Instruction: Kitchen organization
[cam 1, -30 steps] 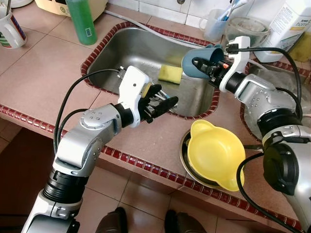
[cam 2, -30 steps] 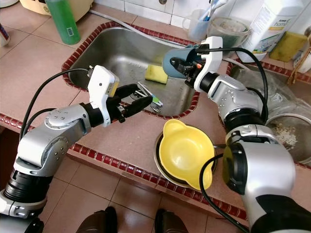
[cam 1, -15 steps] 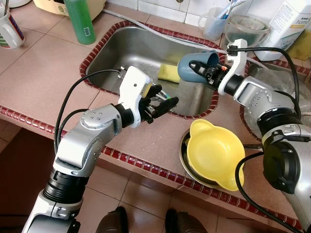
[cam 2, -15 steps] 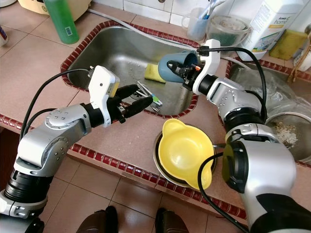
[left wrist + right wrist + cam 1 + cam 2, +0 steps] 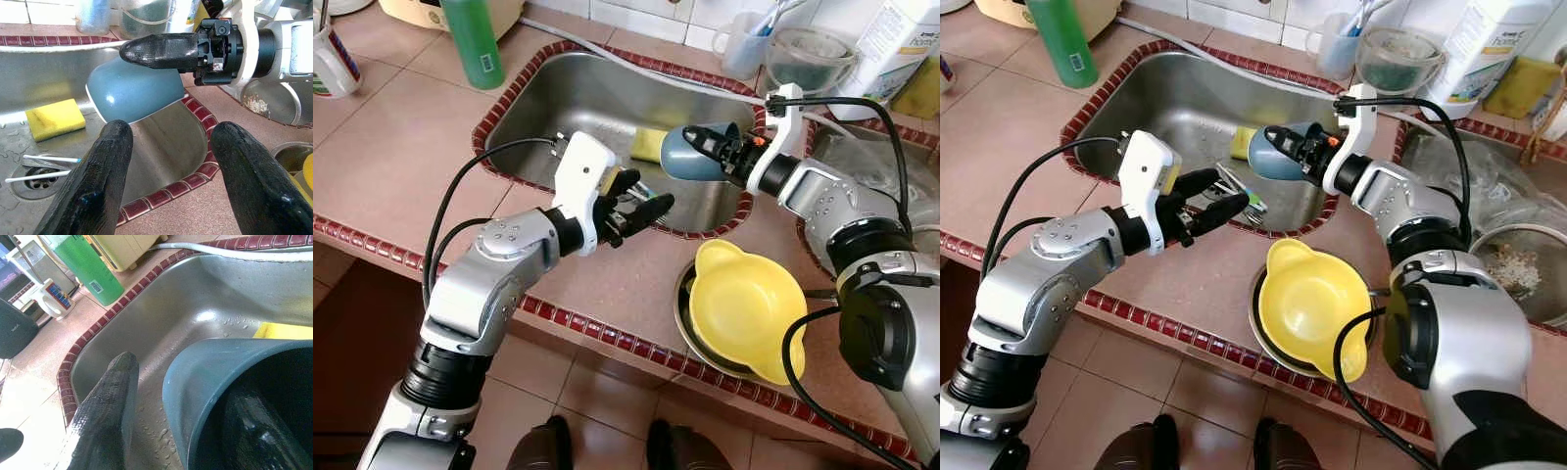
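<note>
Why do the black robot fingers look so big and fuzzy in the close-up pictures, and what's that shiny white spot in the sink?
In the left wrist view, the left pincer sits right by the lens, so its fingers look huge and soft-edged. In the right wrist view, the finger and blue cup blur likewise, and light glares off the wet sink. The eye views are sharper.

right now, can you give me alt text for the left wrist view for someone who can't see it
The right gripper holds a blue cup on its side over a steel sink, one finger along the cup's outside. The left gripper hangs open in the foreground, nothing between its fingers. In the sink lie a yellow sponge and some cutlery by the drain.
</note>
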### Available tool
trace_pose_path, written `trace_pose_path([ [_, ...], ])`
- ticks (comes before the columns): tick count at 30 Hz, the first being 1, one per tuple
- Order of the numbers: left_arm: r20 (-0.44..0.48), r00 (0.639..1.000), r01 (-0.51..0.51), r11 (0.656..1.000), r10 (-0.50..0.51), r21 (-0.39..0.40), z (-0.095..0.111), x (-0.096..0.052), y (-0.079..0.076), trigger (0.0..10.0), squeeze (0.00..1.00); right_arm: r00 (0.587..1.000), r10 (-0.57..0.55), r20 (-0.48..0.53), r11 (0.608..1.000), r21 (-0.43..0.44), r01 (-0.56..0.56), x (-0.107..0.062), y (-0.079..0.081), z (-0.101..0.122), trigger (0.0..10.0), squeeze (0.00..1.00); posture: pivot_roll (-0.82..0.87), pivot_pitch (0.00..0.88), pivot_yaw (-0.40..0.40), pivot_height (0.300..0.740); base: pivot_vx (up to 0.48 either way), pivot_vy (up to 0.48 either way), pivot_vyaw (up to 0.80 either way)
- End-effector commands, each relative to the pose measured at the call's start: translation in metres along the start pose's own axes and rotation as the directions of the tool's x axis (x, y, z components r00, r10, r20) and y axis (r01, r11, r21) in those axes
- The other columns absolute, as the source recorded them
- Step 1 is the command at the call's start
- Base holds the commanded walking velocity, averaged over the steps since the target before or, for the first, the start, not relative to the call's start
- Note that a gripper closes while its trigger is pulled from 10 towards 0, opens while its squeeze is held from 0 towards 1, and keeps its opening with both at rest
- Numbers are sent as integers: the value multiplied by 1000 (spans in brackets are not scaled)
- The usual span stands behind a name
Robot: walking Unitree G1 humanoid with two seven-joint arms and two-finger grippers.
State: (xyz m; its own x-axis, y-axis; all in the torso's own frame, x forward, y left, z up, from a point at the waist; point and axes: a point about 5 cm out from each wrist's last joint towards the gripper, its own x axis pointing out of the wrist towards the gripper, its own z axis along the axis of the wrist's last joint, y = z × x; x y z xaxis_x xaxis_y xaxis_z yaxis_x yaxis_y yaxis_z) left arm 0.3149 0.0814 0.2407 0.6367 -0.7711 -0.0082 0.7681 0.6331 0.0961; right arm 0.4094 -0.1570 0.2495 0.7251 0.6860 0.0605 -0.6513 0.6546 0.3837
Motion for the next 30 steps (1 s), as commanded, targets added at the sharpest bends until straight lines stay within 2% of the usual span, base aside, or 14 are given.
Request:
trace_pose_path([
  [1, 12, 1000, 13, 1000, -14, 20, 5, 1, 0, 10000, 0, 1000, -2, -15, 1000, 4, 2, 0, 0, 1, 10000, 1000, -72, 319, -56, 740, 0, 0, 0],
  [7, 14, 1000, 17, 1000, -17, 26, 7, 2, 0, 10000, 0, 994, -62, -85, 998, -12, 61, -3, -6, -10, 10000, 1000, -74, 318, -54, 740, 0, 0, 0],
  [11, 15, 1000, 19, 999, -20, 34, 7, 3, 0, 10000, 0, 974, -113, -198, 993, -45, 107, -8, -13, -28, 10000, 1000, -77, 314, -52, 740, 0, 0, 0],
  [21, 18, 1000, 19, 999, -20, 42, 8, 3, 1, 10000, 0, 964, -135, -228, 991, -47, 127, -14, -18, -29, 10000, 1000, -76, 297, -50, 740, 0, 0, 0],
  [30, 32, 999, 16, 999, -17, 49, 9, 4, 2, 10000, 0, 973, -149, -177, 987, -90, 135, -21, -21, -9, 10000, 1000, -79, 261, -52, 740, 0, 0, 0],
])
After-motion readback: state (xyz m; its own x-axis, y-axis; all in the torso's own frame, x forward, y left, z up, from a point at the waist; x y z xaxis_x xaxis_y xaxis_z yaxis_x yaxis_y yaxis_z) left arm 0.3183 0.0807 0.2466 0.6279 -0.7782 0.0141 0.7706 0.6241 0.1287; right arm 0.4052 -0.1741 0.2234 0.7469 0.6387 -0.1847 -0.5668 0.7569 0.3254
